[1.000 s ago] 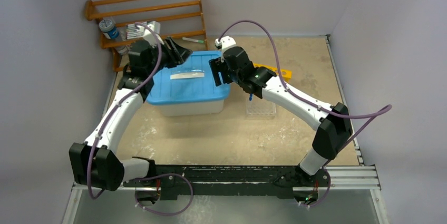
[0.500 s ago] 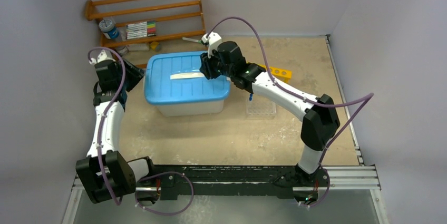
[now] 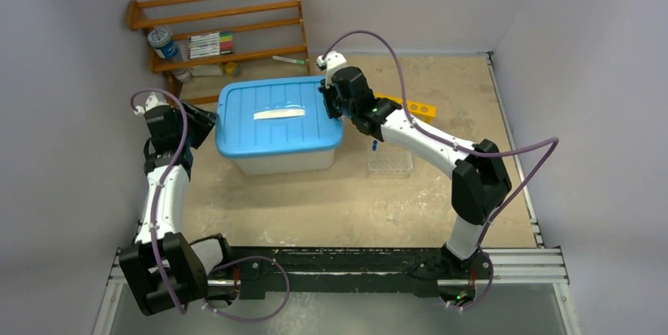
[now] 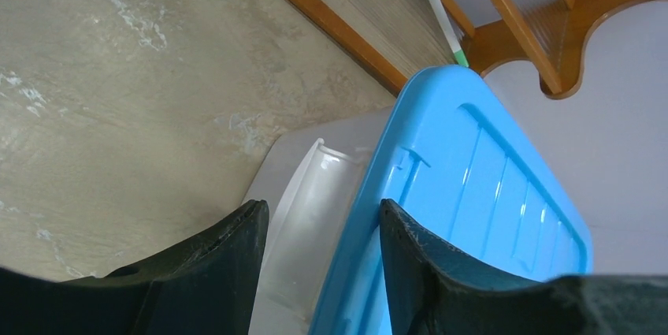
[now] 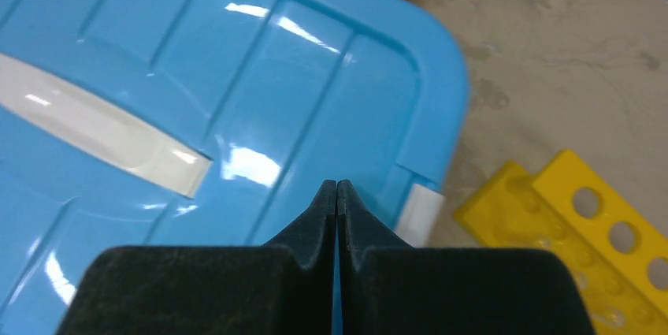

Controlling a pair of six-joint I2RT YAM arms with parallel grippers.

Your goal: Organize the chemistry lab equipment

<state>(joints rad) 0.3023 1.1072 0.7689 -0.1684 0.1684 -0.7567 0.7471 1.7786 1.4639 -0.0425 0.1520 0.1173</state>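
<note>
A clear bin (image 3: 285, 161) with a blue lid (image 3: 260, 134) stands mid-table. At its left end my left gripper (image 3: 206, 120) is open, and in the left wrist view its fingers (image 4: 236, 244) straddle the lid's rim (image 4: 370, 217) with the bin's white wall between them. My right gripper (image 3: 328, 103) is shut and empty, its tips (image 5: 337, 185) over the lid's back right corner (image 5: 394, 114) near a white latch (image 5: 417, 217). A thin green-tipped stick (image 3: 290, 60) lies on the wooden rack. A small blue-tipped thing (image 3: 375, 145) lies by the clear plate.
A wooden rack (image 3: 220, 16) at the back left holds coloured markers (image 3: 210, 42) and a round capped container (image 3: 161, 39). A yellow holed rack (image 3: 413, 106) and a clear well plate (image 3: 391, 163) lie right of the bin. Grey walls close in on both sides.
My left arm swung from the bin's back left corner by the rack to the bin's left end. The right gripper closed and shifted towards the lid's back right corner.
</note>
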